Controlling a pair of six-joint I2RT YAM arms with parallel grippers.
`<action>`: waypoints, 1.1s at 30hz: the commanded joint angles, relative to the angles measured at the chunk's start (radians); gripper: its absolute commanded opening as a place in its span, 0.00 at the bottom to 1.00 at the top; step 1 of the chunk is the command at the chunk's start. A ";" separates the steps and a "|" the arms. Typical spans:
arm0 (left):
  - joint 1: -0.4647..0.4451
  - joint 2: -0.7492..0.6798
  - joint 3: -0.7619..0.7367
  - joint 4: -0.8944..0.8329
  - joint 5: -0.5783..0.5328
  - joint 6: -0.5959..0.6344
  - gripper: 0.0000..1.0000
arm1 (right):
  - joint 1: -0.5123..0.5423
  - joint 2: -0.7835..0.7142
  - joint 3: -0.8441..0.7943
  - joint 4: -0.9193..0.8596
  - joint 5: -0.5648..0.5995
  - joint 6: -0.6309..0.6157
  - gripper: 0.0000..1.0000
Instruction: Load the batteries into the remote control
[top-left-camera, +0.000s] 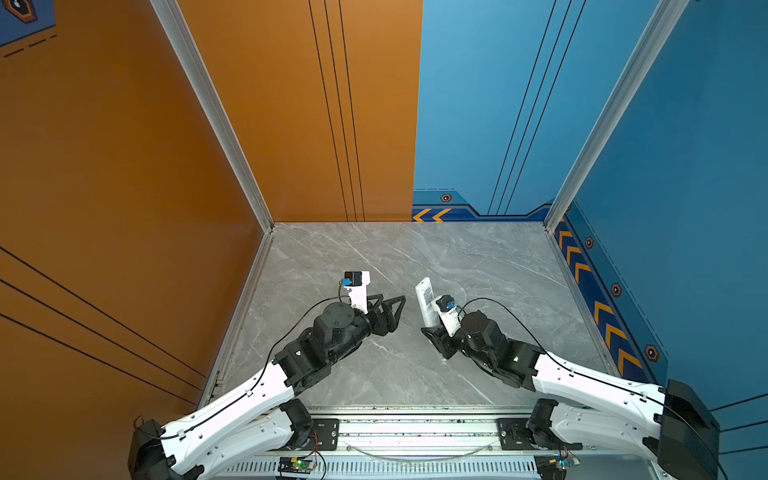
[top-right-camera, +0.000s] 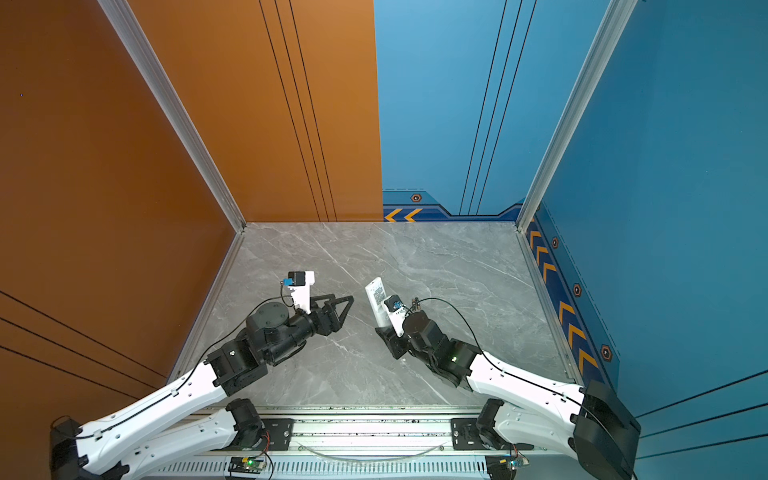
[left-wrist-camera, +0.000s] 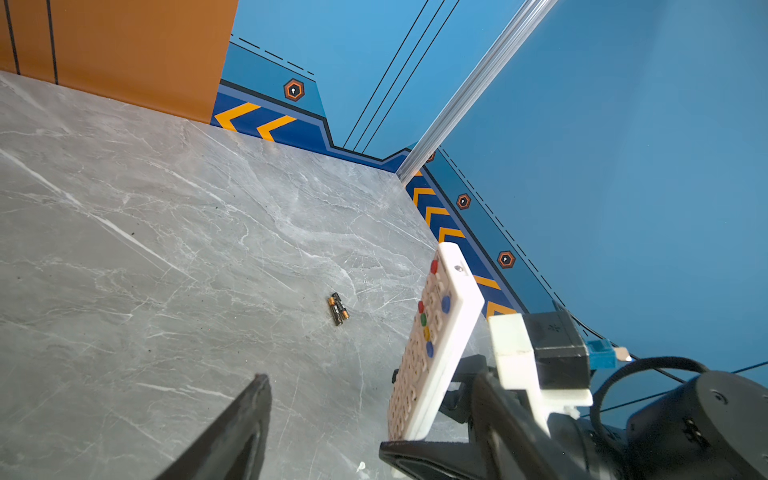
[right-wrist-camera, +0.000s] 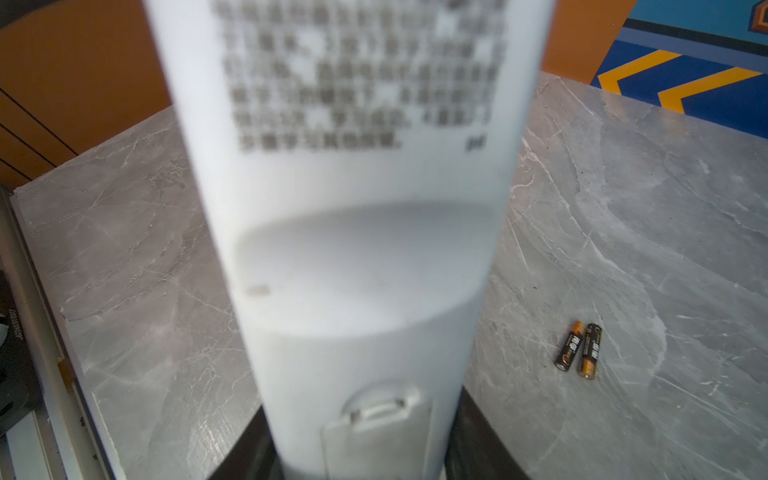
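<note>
Claws differ plainly in both top views: the left claw (top-left-camera: 390, 302) hangs over the table (top-left-camera: 478, 266) with its jaws spread and nothing between them. The right claw (top-left-camera: 434, 332) is clenched on the lower end of the remote control (top-left-camera: 424, 297), which slants up off the table with its labelled back uppermost. In a top view the batteries (top-right-camera: 414, 305) show only as a small dark speck on the table just beyond the right wrist, on the far side of the remote control from the left claw. The left wrist view shows them side by side and touching, well ahead of the spread fingers (left-wrist-camera: 245, 415). Their long axes run roughly along the claw's line of reach, and the remote control's button face stands just to one side. The right wrist view puts them on the table beside the held remote control, whose battery cover (right-wrist-camera: 374, 419) looks shut. The right arm is nearer but occupied, so I judge the free left claw must take the remote control by its upper end, freeing the right claw.
</note>
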 joint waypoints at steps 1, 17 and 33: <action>-0.018 0.005 0.037 -0.010 -0.044 -0.013 0.75 | 0.007 0.003 0.020 0.035 0.044 0.000 0.00; -0.088 0.132 0.110 0.058 -0.048 0.001 0.72 | 0.009 0.024 0.011 0.072 0.042 0.013 0.00; -0.091 0.275 0.171 0.108 -0.082 0.002 0.61 | 0.018 0.030 0.003 0.070 0.054 0.023 0.00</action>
